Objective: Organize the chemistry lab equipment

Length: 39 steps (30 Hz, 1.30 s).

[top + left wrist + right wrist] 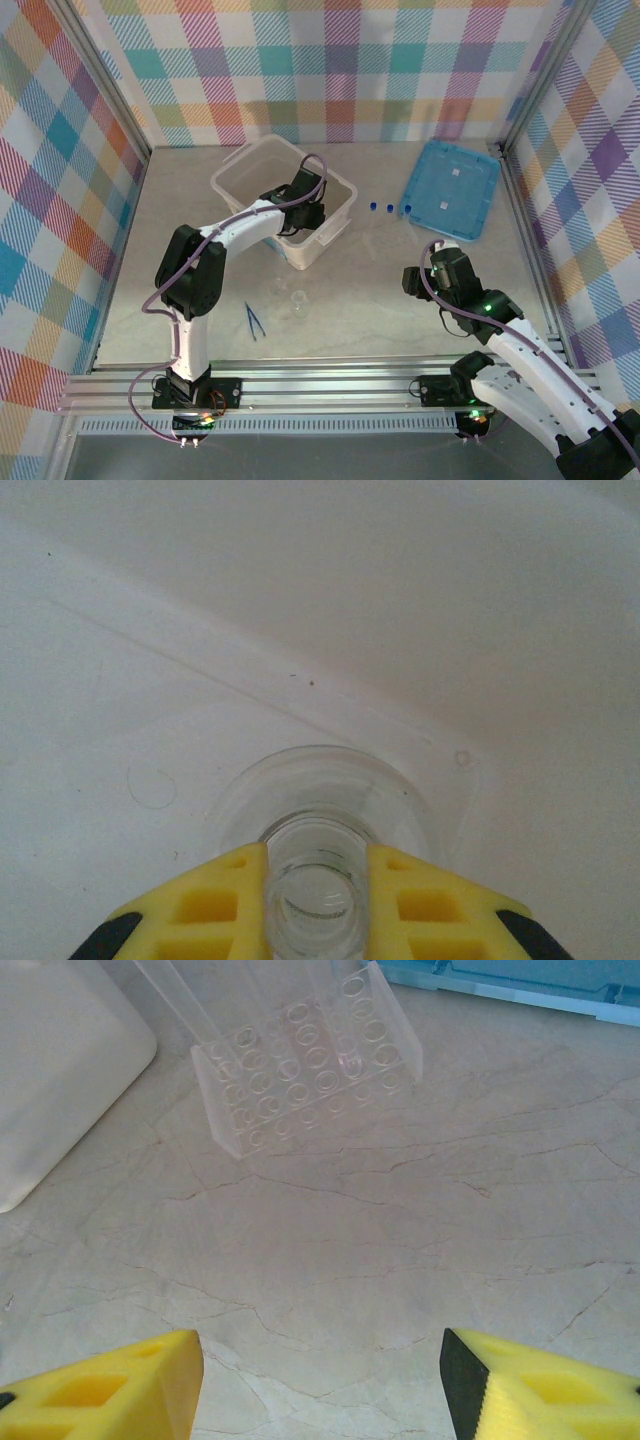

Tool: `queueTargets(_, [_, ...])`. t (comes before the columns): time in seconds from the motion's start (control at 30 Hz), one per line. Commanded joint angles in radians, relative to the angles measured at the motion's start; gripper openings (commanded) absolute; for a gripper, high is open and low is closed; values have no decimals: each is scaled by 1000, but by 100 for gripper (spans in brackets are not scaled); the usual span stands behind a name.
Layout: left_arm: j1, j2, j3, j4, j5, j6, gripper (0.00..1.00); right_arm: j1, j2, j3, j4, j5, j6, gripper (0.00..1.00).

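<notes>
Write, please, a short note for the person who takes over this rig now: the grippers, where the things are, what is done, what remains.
Left gripper: jaws shut on the neck of the glass flask, down inside the plastic box.
Right gripper: open, empty, over bare table, facing the clear rack.
On the table: tweezers, tiny beaker, blue-capped tubes near the blue lid.
Done: flask in the box, not yet released.
Left: probably beaker, tweezers, tubes.

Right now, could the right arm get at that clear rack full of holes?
Probably yes. The right tool stands open and faces the clear rack, with bare table between them. Nothing looks to be in the way.
</notes>
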Motion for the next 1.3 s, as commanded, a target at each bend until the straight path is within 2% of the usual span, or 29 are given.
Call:
queueTargets(0.0, [-1,-24,-8,12,-2,-14,2,6,-6,10,-2,14,13,65])
queueTargets(0.27, [-2,-21,-8,7,23,-6,3,7,-6,13,-5,15,13,65])
queueTargets(0.87, [-4,-29,2,-1,73,-10,13,7,1,18,-11,24,11,65])
queueTargets(1.27, [-4,-54,3,-11,53,-13,41,7,0,29,-17,20,5,65])
